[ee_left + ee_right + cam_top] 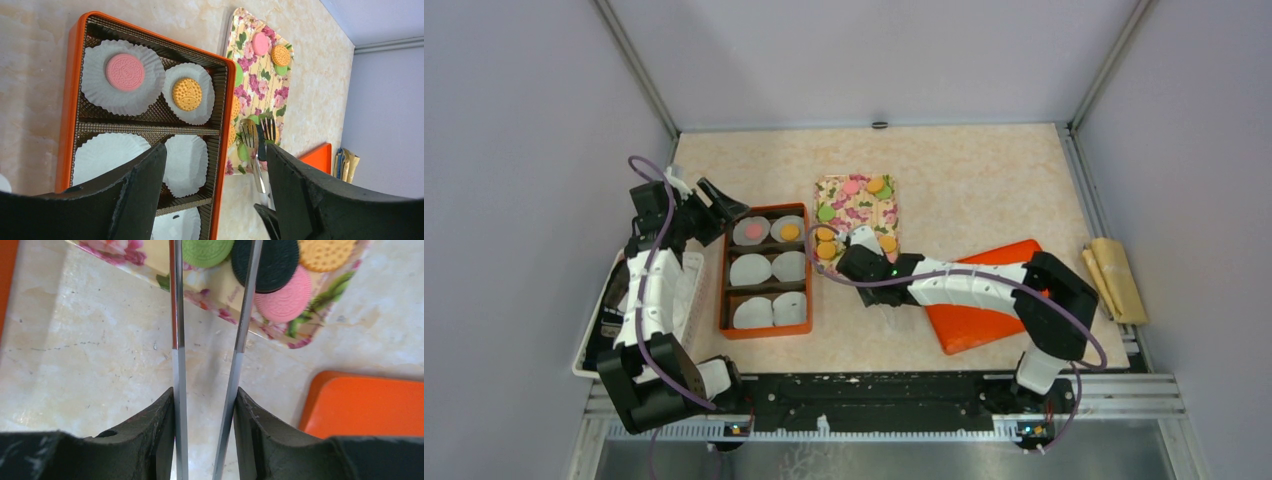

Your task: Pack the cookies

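Grasping, right gripper (pixel 856 262) (pixel 205 392): it is clenched on a pair of metal tongs (pixel 178 315); each finger presses on one arm of the tongs from the outside.
Tongs, position: the two arms run close together and reach out over the near edge of the flowered tray (pixel 864 205) (pixel 220 290). In the left wrist view the forked tips (pixel 255 145) are over the tray. I cannot tell if they hold anything.
Left gripper (pixel 709 205) (pixel 216 147): released, jaws wide apart, nothing between them. It hangs just beside the far left corner of the orange box (pixel 721 290) (pixel 70 100).
Cookies on the tray (pixel 876 185): several lie there, in orange, pink and green. The right wrist view shows a green cookie (pixel 207 250), a black cookie (pixel 272 262), a pink cookie (pixel 285 300) and an orange cookie (pixel 325 252) at the near edge. The black cookie lies partly on the pink one.
Cookies in the box: two, both in the far row. A pink one (pixel 752 230) (pixel 125 71) sits in the left paper liner and an orange one (pixel 790 231) (pixel 187 93) in the right liner.
Other paper liners (pixel 751 270): four more, white, in the middle and near rows of the box.
Box and tray: both lie on the surface (pixel 984 190), the box to the left of the tray, near it.
Orange lid (pixel 974 325) (pixel 365 405): flat on the surface at the right, partly under the right arm.
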